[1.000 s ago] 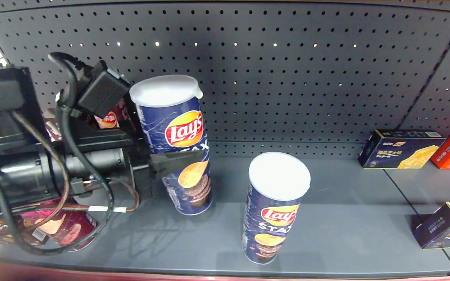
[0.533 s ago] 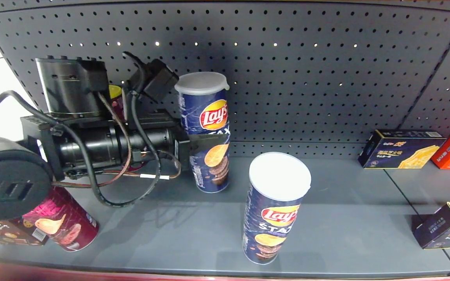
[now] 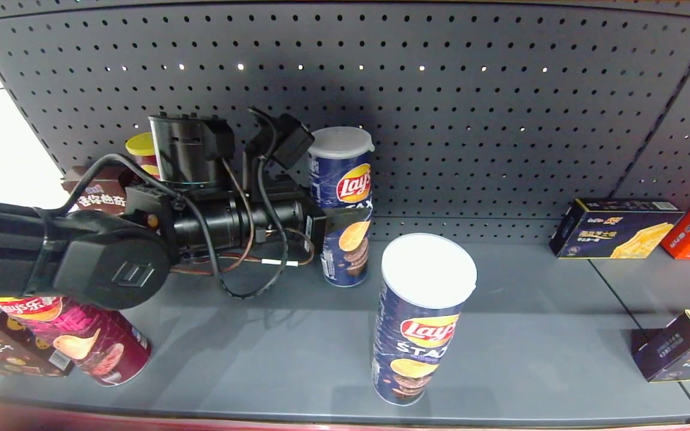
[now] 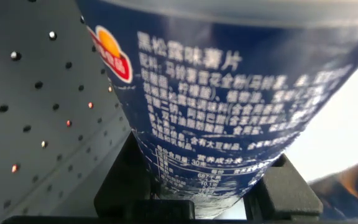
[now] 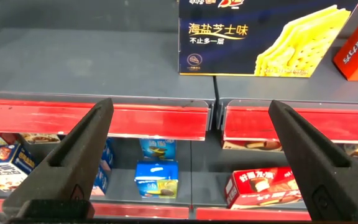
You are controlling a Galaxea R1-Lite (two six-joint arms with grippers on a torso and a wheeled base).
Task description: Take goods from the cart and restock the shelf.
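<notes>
Currently the left claw (image 3: 339,230) grips the blue chip can (image 3: 342,179) mid-body: can upright between its fingers (image 4: 291,193), top above, base below. Right claw (image 5: 191,109) stands open.

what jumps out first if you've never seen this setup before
The left gripper is shut on an upright blue can at the back of the shelf, close to the pegboard. A second blue can stands alone nearer the front, mid-shelf. At the front left corner a red can stands upright.
</notes>
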